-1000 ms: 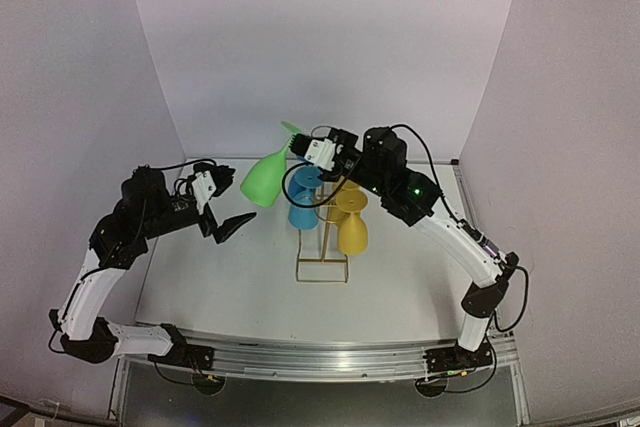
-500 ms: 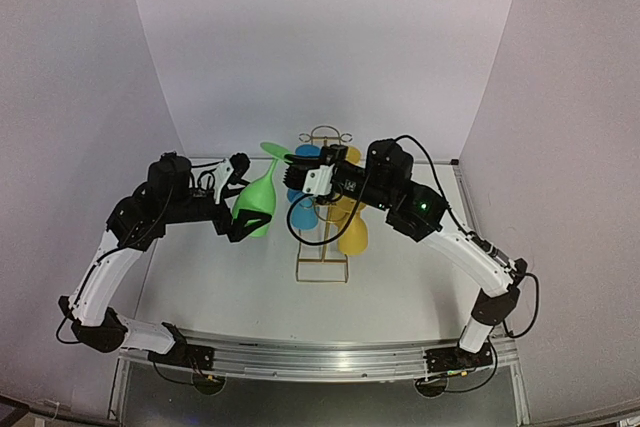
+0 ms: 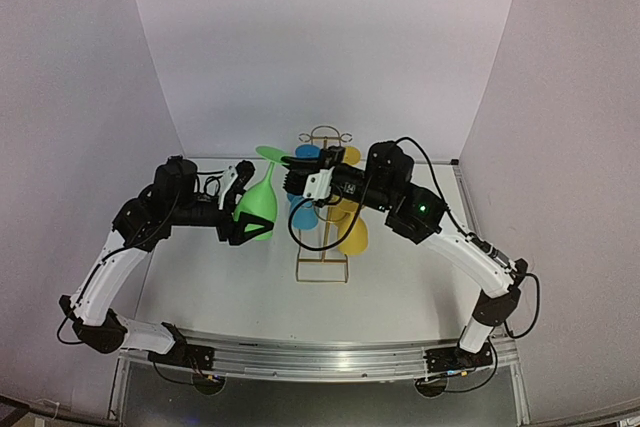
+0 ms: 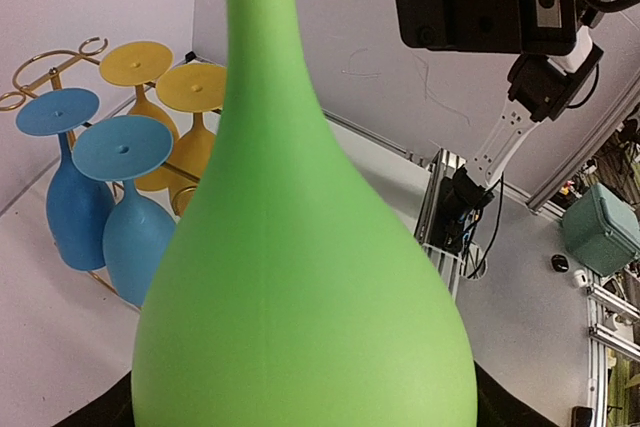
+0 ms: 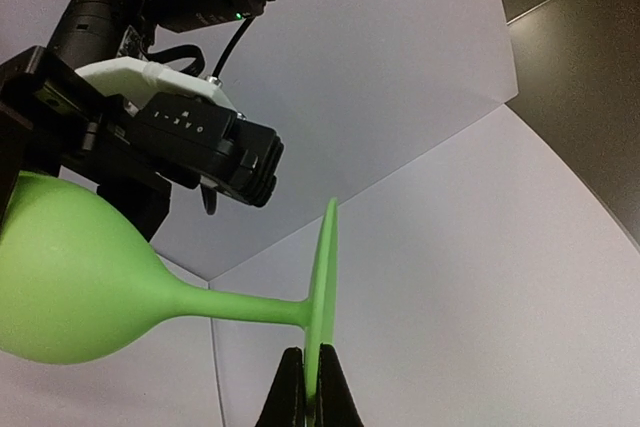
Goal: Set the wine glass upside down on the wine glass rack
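The green wine glass [image 3: 258,202] hangs upside down in the air left of the rack, bowl down and base disc up. My right gripper [image 3: 290,164] is shut on the rim of that disc, seen edge-on in the right wrist view [image 5: 322,277] between the black fingertips of the right gripper [image 5: 307,387]. My left gripper [image 3: 243,209] has a finger on each side of the bowl, which fills the left wrist view [image 4: 300,297]. The gold wire wine glass rack [image 3: 322,133] stands just right of the glass, also seen as the rack [image 4: 40,72] in the left wrist view.
Two blue glasses [image 3: 303,215] and two yellow glasses [image 3: 352,235] hang upside down on the rack; the left wrist view shows the blue [image 4: 75,207] and yellow [image 4: 190,107] ones. White walls close in the back and sides. A metal rail [image 3: 320,357] runs along the near edge.
My left arm has swung right to the glass and its jaws have narrowed around the bowl. The right arm has brought the glass lower and more upright.
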Robot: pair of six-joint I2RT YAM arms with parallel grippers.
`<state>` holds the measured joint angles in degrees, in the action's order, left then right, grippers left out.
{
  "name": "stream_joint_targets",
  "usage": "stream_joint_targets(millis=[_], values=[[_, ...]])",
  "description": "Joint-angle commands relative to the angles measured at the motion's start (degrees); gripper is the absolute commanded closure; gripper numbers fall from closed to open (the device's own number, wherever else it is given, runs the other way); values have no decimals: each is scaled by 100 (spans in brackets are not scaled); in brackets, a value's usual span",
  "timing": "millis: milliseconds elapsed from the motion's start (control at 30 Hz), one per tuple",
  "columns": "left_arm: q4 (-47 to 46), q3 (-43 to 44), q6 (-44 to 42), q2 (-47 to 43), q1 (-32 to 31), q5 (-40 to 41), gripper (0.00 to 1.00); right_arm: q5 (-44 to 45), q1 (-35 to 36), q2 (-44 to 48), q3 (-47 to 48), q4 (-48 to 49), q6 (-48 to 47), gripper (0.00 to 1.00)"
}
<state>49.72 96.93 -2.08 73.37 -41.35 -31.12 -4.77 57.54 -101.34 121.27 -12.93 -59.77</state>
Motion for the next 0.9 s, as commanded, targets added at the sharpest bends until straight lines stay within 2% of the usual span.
stream_joint_targets(millis=[0, 133, 167, 233, 300, 533, 600, 700, 800, 867], values=[[-393, -35, 155, -179, 77, -287, 38, -110, 26, 271, 11, 324, 46, 100], [-653, -198, 391, -265, 118, -167, 45, -65, 25, 273, -8, 326, 168, 100], [-756, -259, 410, -331, 118, -102, 47, -14, 21, 277, -37, 326, 202, 97], [-1085, -502, 343, -488, 125, 74, 51, 97, 21, 290, -105, 327, 228, 83], [-1376, -726, 294, -649, 122, 217, 55, 141, 26, 311, -171, 343, 269, 75], [-1886, -1223, 188, -901, 118, 582, 60, 464, 27, 479, -426, 421, 575, 50], [-2148, -1610, -123, -1058, 116, 890, 60, 979, 18, 538, -474, 454, 801, 42], [-2713, -2352, -694, -1317, 117, 1340, 60, 2296, -32, 474, -464, 450, 1045, 29], [-3361, -3099, -1222, -1468, 118, 1409, 60, 3562, -238, 491, -607, 367, 1419, 25], [-3765, -3468, -1462, -1454, 118, 1364, 60, 4054, -484, 624, -863, 280, 1874, 24]])
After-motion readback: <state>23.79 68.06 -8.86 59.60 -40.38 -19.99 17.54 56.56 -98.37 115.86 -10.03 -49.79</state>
